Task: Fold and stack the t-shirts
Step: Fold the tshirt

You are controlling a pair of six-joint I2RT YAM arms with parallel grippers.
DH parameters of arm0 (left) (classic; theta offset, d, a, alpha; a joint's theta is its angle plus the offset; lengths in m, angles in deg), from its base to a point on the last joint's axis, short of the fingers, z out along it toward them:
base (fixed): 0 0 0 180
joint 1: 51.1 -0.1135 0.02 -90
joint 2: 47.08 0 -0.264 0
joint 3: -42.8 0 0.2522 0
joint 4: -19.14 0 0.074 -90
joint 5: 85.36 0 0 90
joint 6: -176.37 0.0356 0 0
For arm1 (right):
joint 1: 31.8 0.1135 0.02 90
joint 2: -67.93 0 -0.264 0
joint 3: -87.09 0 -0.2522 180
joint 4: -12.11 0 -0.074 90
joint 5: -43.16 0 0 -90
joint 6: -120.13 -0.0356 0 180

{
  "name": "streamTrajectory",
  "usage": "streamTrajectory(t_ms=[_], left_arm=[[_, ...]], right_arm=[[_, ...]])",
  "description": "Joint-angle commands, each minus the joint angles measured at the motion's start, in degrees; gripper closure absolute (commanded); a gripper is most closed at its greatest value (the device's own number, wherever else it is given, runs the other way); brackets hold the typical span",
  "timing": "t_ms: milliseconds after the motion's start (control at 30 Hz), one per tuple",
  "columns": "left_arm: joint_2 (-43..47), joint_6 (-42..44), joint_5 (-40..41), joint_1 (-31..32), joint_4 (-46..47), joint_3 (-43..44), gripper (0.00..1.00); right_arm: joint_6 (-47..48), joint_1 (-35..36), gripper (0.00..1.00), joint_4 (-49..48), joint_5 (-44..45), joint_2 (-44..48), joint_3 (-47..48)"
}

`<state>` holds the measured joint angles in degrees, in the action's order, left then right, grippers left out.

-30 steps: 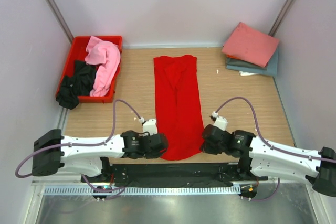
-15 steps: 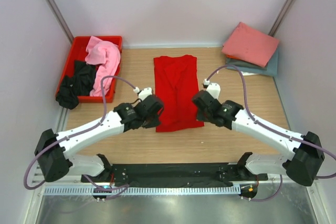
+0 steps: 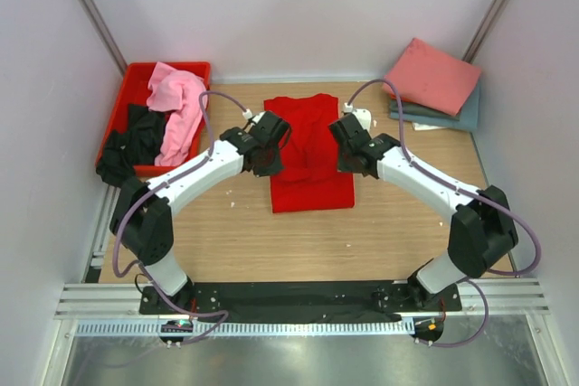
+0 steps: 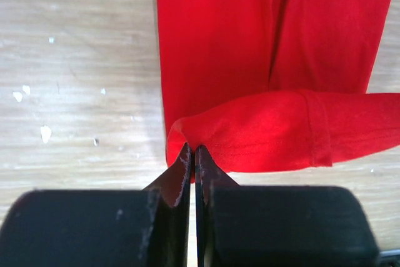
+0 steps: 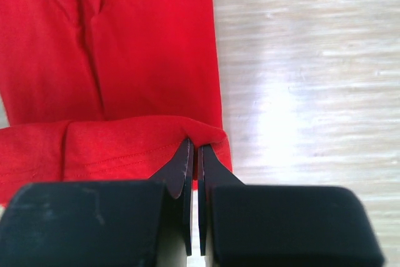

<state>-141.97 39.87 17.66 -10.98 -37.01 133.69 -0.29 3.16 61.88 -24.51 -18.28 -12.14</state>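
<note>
A bright red t-shirt lies on the wooden table, folded lengthwise into a strip, its near hem lifted and doubled over toward the far end. My left gripper is shut on the hem's left corner. On the other side my right gripper is shut on the hem's right corner. Both hold the hem above the shirt's middle. A salmon pink t-shirt lies folded on a grey-blue t-shirt at the far right. A light pink t-shirt and a black t-shirt lie crumpled in the crate.
A red plastic crate stands at the far left corner. The folded pile sits against the right wall. Bare wood stretches between the red shirt and the arm bases. White walls close in on three sides.
Both grippers have carried the red shirt's near hem away from the arm bases toward the far end, doubling the strip over itself so the shirt now looks much shorter.
</note>
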Motion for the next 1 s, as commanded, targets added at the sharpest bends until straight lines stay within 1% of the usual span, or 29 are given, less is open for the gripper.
streamTrajectory(t_ms=[0, 300, 467, 600, 800, 967], left_arm=[[-2.2, 3.7, -0.8, -1.6, -2.3, 4.8, 1.00], [-9.3, 5.6, -2.3, -5.5, -2.8, 8.8, 1.00], [-12.4, 8.9, -4.3, -7.0, -1.3, 10.2, 1.00], [-16.1, 10.3, -4.8, -8.1, -1.7, 13.5, 1.00], [-23.0, 12.1, -4.5, -9.2, -4.7, 21.5, 1.00], [-30.8, 14.2, -3.5, -10.7, -10.5, 32.2, 0.97]], right_arm=[[3.6, -1.5, 0.99, -3.2, -1.5, -2.2, 4.4], [6.2, -4.2, 0.99, -3.8, -3.8, -11.1, 10.3], [6.0, -5.1, 0.99, -3.8, -4.0, -15.3, 13.1], [5.8, -5.6, 0.99, -3.3, -3.1, -19.6, 15.5], [5.6, -6.3, 0.99, -1.4, -2.8, -27.4, 21.6], [4.6, -7.4, 0.98, 3.1, -1.1, -32.1, 28.4]])
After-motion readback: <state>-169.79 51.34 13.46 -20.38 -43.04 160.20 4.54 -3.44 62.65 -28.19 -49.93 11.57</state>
